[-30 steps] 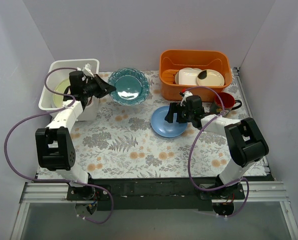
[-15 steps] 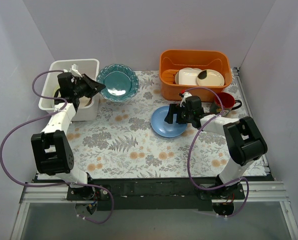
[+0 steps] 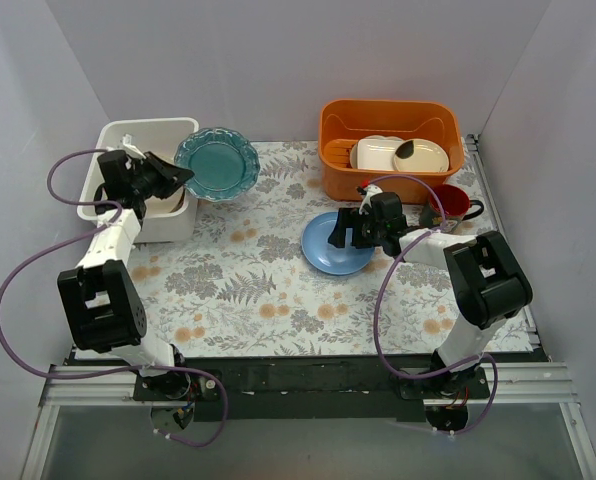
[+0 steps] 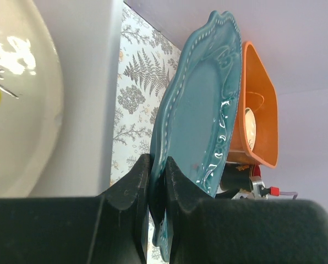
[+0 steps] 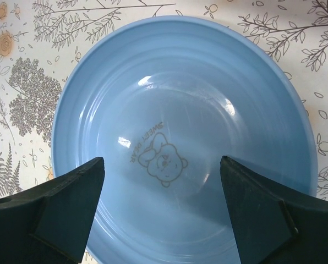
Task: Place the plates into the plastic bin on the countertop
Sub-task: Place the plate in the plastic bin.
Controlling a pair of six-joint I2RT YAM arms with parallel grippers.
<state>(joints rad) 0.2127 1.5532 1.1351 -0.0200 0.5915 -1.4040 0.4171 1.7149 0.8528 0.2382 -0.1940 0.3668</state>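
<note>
My left gripper [image 3: 178,176] is shut on the rim of the teal-blue plate [image 3: 217,164], holding it lifted beside the right wall of the white plastic bin [image 3: 148,131]. In the left wrist view the jaws [image 4: 157,181] pinch the plate's scalloped edge [image 4: 200,115], and a cream-green plate [image 4: 18,99] lies inside the bin. My right gripper [image 3: 350,228] is open over a light blue plate [image 3: 330,245] on the fern-print countertop [image 3: 248,285]; in the right wrist view its fingers [image 5: 70,198] straddle the plate's bear-printed centre [image 5: 164,159].
An orange tub [image 3: 391,147] with cream rectangular dishes [image 3: 398,154] stands at the back right. A red mug [image 3: 454,204] sits just right of the right gripper. Grey walls enclose the back and both sides.
My left arm has carried the teal-blue plate leftward, closer to the white bin. The right arm and the light blue plate have not moved.
</note>
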